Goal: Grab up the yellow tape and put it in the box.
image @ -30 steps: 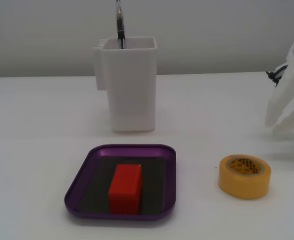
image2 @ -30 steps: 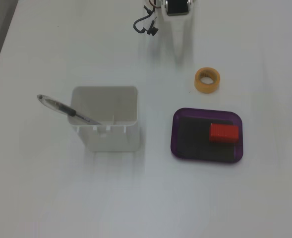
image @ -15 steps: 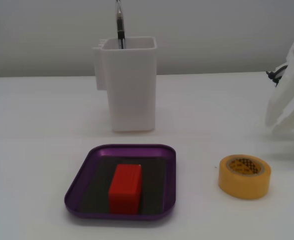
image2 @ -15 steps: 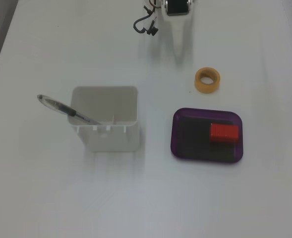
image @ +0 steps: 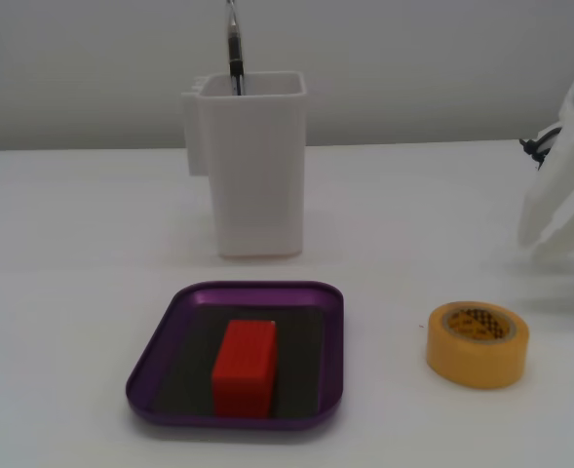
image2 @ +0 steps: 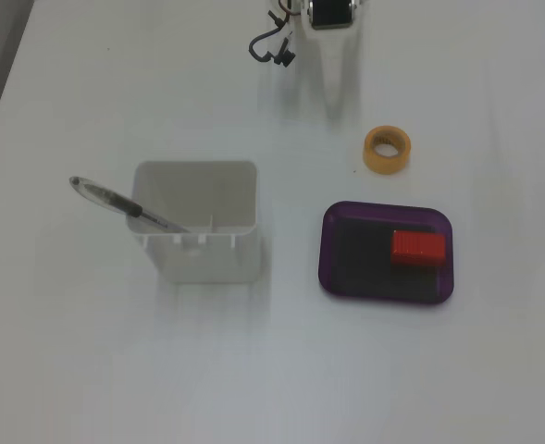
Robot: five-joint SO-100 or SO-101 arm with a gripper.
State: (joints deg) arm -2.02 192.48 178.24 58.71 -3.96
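The yellow tape (image: 477, 343) (image2: 387, 150) lies flat on the white table, its printed core facing up. The box, a shallow purple tray (image: 166, 333) (image2: 325, 259), sits apart from the tape and holds a red block (image: 245, 368) (image2: 418, 248) on its dark floor. My white gripper (image: 545, 246) (image2: 337, 109) hangs low over the table a short way from the tape, on the side away from the tray. It touches nothing. Its fingers look closed together and hold nothing.
A tall white plastic container (image: 257, 171) (image2: 196, 231) with a pen (image: 234, 44) (image2: 115, 199) leaning in it stands beyond the tray. Dark cables (image2: 270, 46) hang from my gripper's wrist.
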